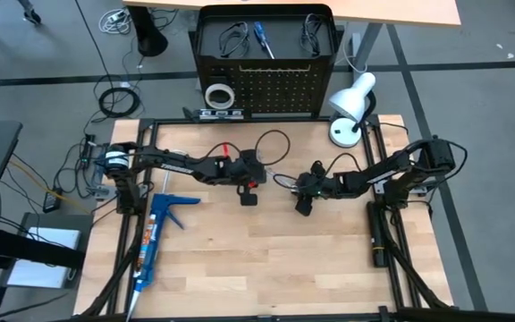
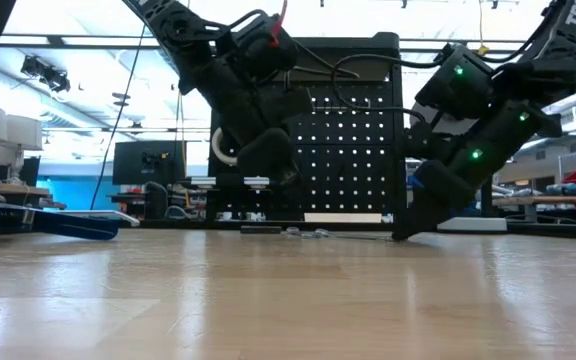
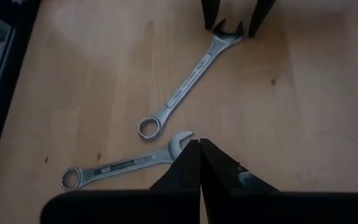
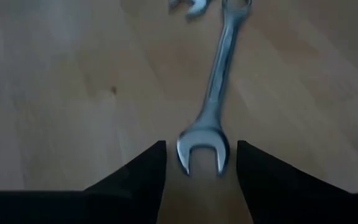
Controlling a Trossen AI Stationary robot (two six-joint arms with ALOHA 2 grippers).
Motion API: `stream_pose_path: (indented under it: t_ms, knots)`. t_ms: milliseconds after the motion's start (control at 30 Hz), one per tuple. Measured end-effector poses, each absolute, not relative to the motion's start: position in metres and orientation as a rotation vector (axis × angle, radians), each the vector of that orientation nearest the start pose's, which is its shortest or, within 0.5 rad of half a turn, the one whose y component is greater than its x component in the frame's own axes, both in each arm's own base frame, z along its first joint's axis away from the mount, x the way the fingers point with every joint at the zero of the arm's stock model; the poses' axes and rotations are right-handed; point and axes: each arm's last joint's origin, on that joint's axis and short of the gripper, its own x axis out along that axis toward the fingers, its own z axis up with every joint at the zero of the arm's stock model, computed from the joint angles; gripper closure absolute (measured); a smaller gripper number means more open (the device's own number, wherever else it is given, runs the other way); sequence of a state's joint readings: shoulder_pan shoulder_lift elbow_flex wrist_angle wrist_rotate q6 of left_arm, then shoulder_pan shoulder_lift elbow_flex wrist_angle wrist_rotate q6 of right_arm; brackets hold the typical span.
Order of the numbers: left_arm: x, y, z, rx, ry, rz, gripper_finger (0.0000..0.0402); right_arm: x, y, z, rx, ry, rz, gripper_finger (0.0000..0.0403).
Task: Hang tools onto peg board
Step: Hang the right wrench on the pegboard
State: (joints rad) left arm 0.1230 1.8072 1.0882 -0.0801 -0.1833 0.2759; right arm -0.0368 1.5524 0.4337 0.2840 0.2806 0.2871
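**Right wrist view: claw straddles the open end of a wrench**

Right wrist view shows the right claw (image 4: 197,165) spread open, its two dark fingers on either side of the forked end of a silver wrench (image 4: 215,93) that lies flat on the wooden desk (image 4: 61,81). Nothing is clamped yet. The left wrist view shows a second wrench (image 3: 126,167) lying close to the first, and the left claw (image 3: 200,163) closed tight and empty, poised just above that second wrench.

The wrench looks like solid steel: stiff, fairly heavy for its size, and smooth enough to slip or pivot in a narrow pinch. In my judgement the flat shank just behind the fork gives the firmest hold and leaves the ring end free for a peg.

From the high view, the peg board (image 1: 280,89) stands at the far edge of the desk, already carrying a white tape ring (image 1: 218,94).
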Motion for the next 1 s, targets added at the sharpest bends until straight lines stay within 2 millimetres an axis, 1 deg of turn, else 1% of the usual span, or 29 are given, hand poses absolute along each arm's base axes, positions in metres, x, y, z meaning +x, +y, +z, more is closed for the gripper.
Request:
stream_pose_path:
  t_ms: [200, 333, 400, 467, 600, 700, 767, 833, 933, 1000]
  knots:
    - [0.37, 0.051, 0.176, 0.265, 0.826, 0.187, 0.0397, 0.239, -0.014, 0.102, 0.142, 0.811, -0.389, 0.0223]
    - [0.369, 0.051, 0.175, 0.265, 0.834, 0.185, 0.0397, 0.241, -0.008, 0.103, 0.096, 0.798, -0.322, 0.0244]
    - [0.37, 0.05, 0.175, 0.267, 0.828, 0.183, 0.0397, 0.242, -0.007, 0.104, 0.1, 0.787, -0.306, 0.0255]
    - [0.37, 0.047, 0.179, 0.273, 0.818, 0.184, 0.0397, 0.246, -0.007, 0.107, 0.14, 0.767, -0.324, 0.0263]
    - [0.368, 0.033, 0.193, 0.34, 0.776, 0.19, 0.0397, 0.263, -0.003, 0.122, 0.175, 0.743, -0.346, 0.0262]
    - [0.367, 0.021, 0.207, 0.413, 0.728, 0.207, 0.0398, 0.275, 0.004, 0.137, 0.125, 0.771, -0.383, 0.0255]
    - [0.367, 0.018, 0.215, 0.442, 0.688, 0.21, 0.0398, 0.283, 0.006, 0.149, 0.085, 0.773, -0.428, 0.0251]
    - [0.368, 0.017, 0.221, 0.445, 0.642, 0.193, 0.0398, 0.289, 0.004, 0.159, 0.089, 0.759, -0.472, 0.0247]
    - [0.368, 0.02, 0.222, 0.429, 0.628, 0.127, 0.0398, 0.293, -0.001, 0.164, 0.096, 0.752, -0.482, 0.0238]
    - [0.366, 0.02, 0.217, 0.422, 0.604, 0.111, 0.0398, 0.294, -0.003, 0.165, 0.088, 0.74, -0.475, 0.0231]
